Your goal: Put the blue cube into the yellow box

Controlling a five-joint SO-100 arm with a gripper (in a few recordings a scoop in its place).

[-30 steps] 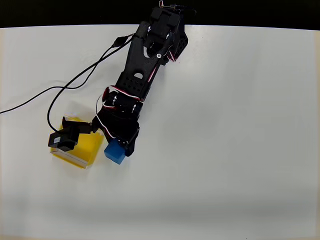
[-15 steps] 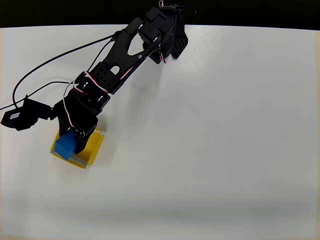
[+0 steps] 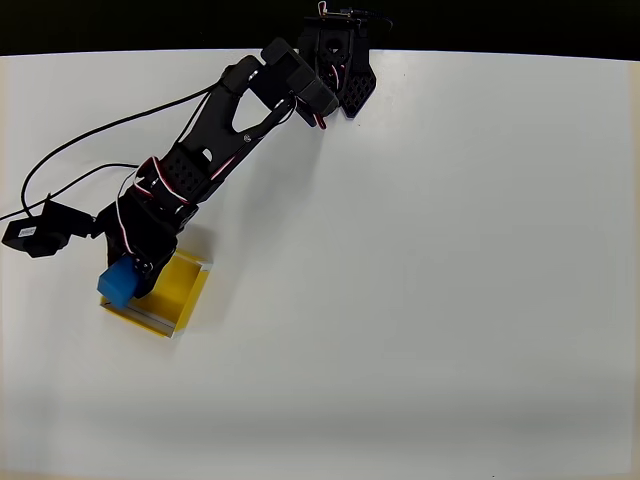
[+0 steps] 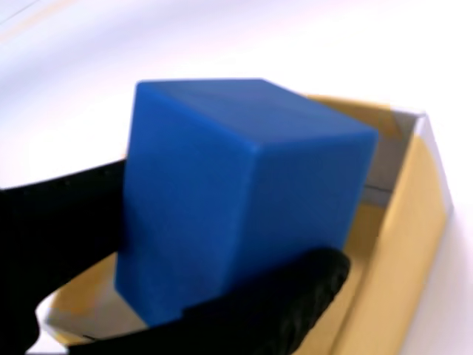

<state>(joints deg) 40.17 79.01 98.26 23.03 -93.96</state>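
Observation:
The blue cube (image 3: 117, 284) is held between my black fingers over the left corner of the yellow box (image 3: 178, 292) in the overhead view. My gripper (image 3: 125, 278) is shut on it. In the wrist view the blue cube (image 4: 236, 192) looms large, with black fingers (image 4: 288, 296) clamped on its lower and left sides. Behind and below it lies the yellow box (image 4: 406, 222) with its pale rim. Whether the cube touches the box I cannot tell.
The white table (image 3: 420, 280) spreads wide to the right of the box. The black cable (image 3: 90, 135) loops across the upper left, and a small black camera module (image 3: 35, 235) sticks out left of the arm.
The arm swung left with the cube, from beside the box's right edge to over the box, then a little further left to its left corner.

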